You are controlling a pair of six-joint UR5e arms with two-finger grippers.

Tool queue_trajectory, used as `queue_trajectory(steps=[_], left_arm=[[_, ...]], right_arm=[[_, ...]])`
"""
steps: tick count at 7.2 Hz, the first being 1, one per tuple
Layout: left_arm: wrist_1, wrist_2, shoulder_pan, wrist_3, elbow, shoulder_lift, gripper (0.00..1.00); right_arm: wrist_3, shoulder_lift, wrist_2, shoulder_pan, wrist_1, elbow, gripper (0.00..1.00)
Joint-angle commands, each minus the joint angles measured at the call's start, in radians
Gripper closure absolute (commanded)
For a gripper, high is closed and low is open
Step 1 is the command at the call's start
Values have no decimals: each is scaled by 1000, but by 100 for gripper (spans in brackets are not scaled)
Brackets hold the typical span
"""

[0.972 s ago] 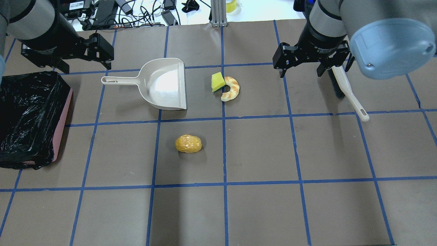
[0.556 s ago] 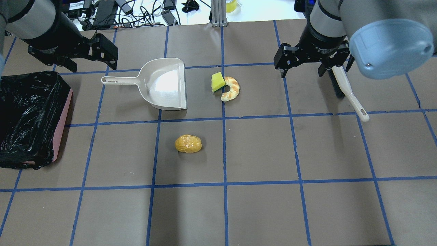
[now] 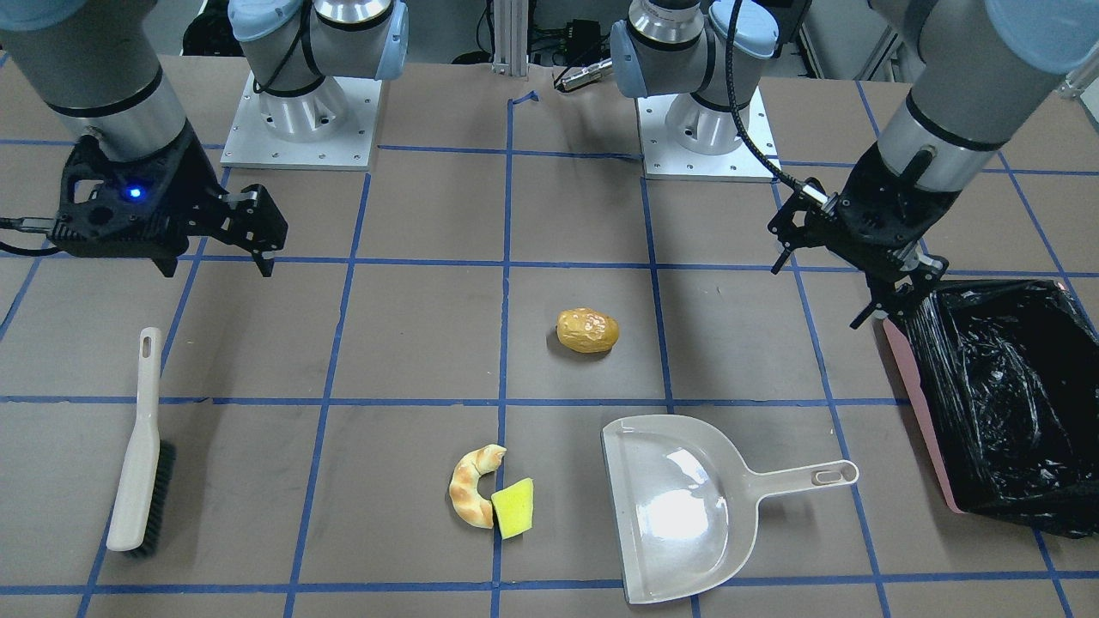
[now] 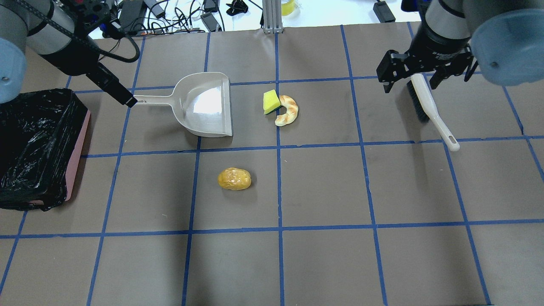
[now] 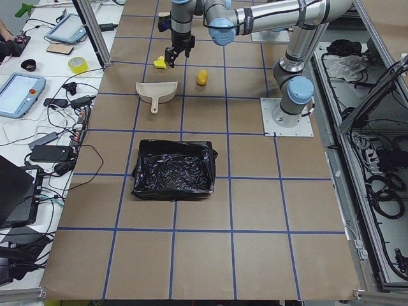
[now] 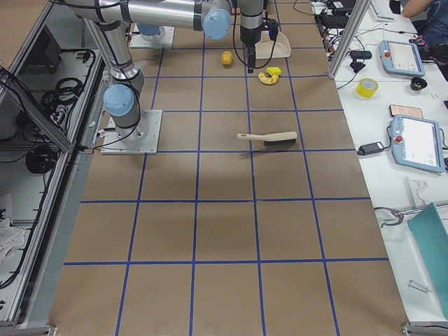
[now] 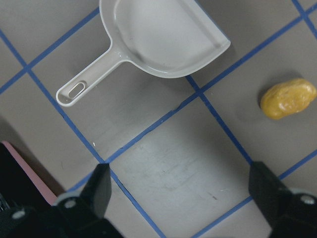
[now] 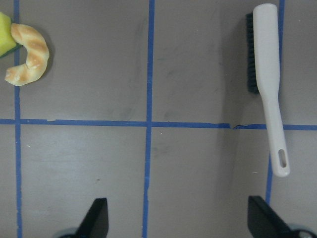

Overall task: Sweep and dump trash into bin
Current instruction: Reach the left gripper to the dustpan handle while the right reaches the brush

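Note:
The trash lies on the table: a golden-brown potato-like lump point(image 4: 234, 178) point(image 3: 587, 330), a tan croissant-like piece point(image 4: 288, 111) point(image 3: 470, 491) and a yellow sponge wedge point(image 4: 270, 102) touching it. The cream dustpan point(image 4: 208, 106) lies left of them. The bin point(image 4: 78, 148) point(image 3: 923, 429) with its black bag stands at the left edge. My left gripper point(image 4: 127, 100) point(image 7: 183, 198) is open and empty, raised between the bin and the dustpan handle point(image 7: 74, 91). My right gripper point(image 4: 425, 78) point(image 8: 178, 223) is open and empty raised near the handle end of the cream brush point(image 4: 429, 106) point(image 8: 267, 89).
Cables and devices point(image 4: 170, 12) lie beyond the table's far edge, beside an aluminium post point(image 4: 272, 17). The two arm bases point(image 3: 300, 120) point(image 3: 704, 120) stand on the robot's side. Blue tape lines mark a grid on the brown table.
My left gripper has turned and moved down toward the end of the dustpan handle. My right gripper has moved right, toward the brush's handle end. Trash, dustpan, brush and bin have not moved.

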Motion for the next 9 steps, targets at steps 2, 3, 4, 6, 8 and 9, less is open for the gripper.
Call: queue_trajectory(steps=[2, 3, 4, 6, 8, 9], left_arm=[[57, 61, 45, 313, -1, -124, 0], [196, 54, 48, 345, 13, -184, 0], [302, 11, 48, 538, 16, -227, 2], [321, 3, 50, 627, 34, -289, 0], [303, 3, 50, 632, 39, -335, 0], [297, -5, 50, 630, 27, -349, 0]], right_arm=[[-375, 6, -13, -217, -19, 52, 0], [-465, 27, -13, -278, -101, 101, 0], [-563, 69, -16, -320, -228, 151, 0], [-608, 151, -13, -340, -371, 196, 0], [-499, 231, -10, -339, -416, 196, 0], [-413, 236, -6, -331, -409, 198, 0]])
